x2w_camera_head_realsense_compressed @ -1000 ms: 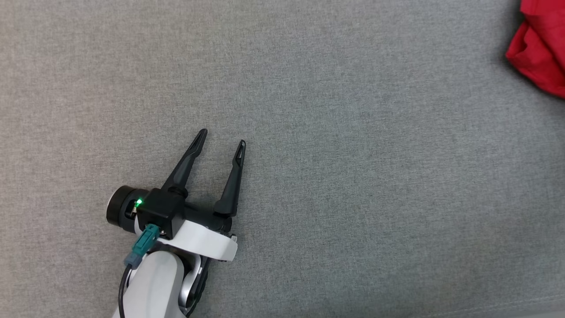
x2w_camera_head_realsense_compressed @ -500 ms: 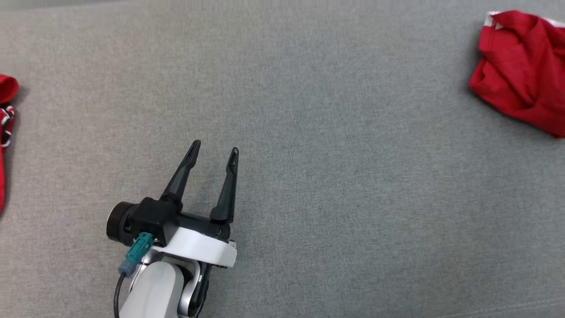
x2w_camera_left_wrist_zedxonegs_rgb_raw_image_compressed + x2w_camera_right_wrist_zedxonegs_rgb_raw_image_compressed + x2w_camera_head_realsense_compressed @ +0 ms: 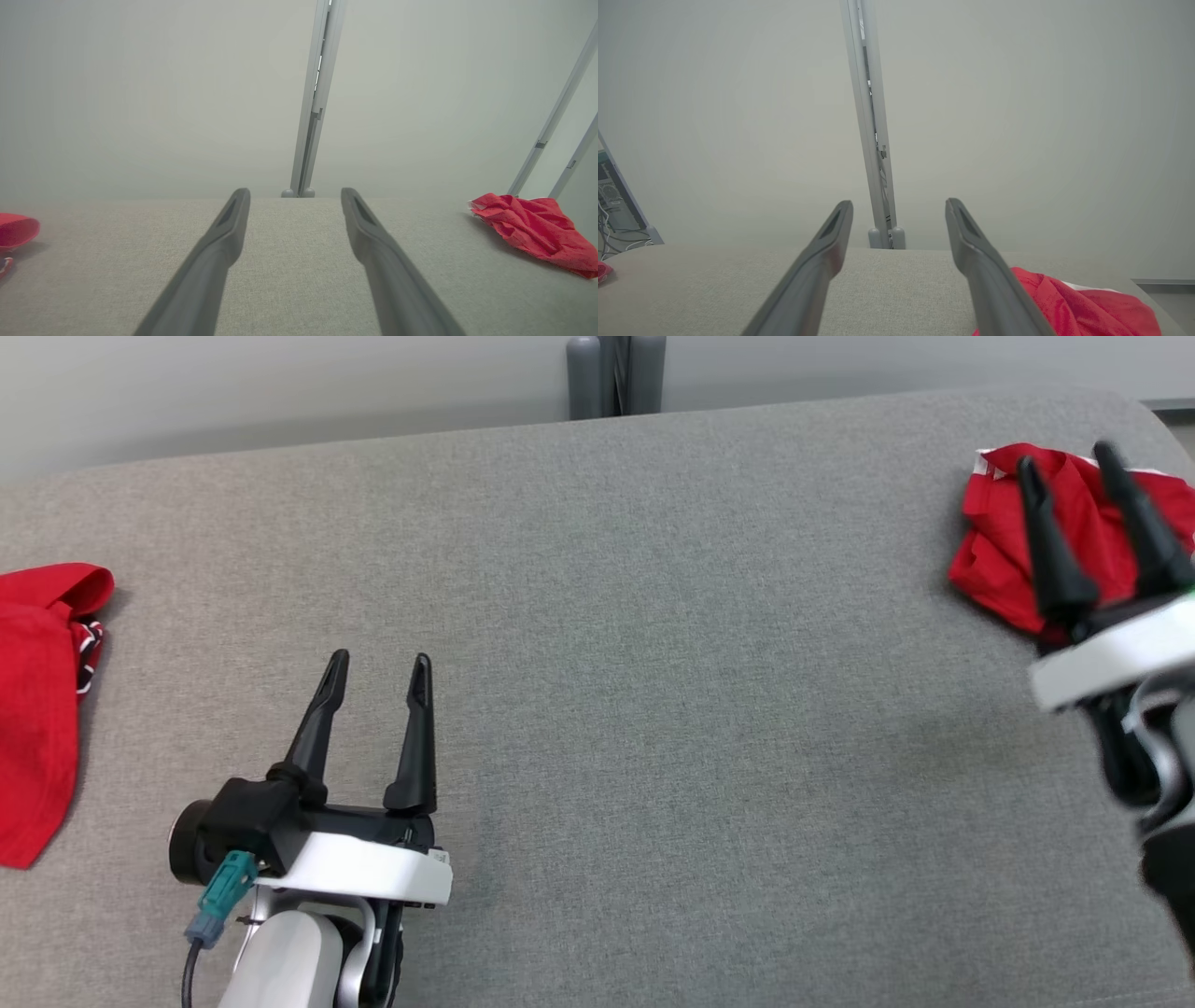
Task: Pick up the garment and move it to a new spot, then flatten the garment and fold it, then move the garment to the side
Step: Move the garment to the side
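**A:** Start at the left edge. What lies there?

**B:** A flat red garment (image 3: 37, 709) with a bit of dark-and-white trim showing. Nothing touches it.

**A:** And the nearer arm?

**B:** The left gripper (image 3: 380, 658) hovers over the bare grey cloth-covered table (image 3: 672, 644), towards the front edge and left of the middle. Its fingers are spread wide and hold nothing.

**A:** The middle?

**B:** Bare cloth, with a grey post (image 3: 616, 378) standing behind the far edge.

**A:** So the work is on the right?

**B:** I'd judge so. A crumpled red garment (image 3: 994, 555) is heaped by the far right corner. The right gripper (image 3: 1067, 455) is above its near side, fingers apart and empty. The tips do not touch the fabric.

**A:** How will it handle?

**B:** It looks thin, light and limp. It should sag from any hold and may drag on the table's cloth.

**A:** Where to grip?

**B:** Pinch a raised fold on top of the heap, or the pale hem at its far edge. Go deep enough that the fabric doesn't slip out.
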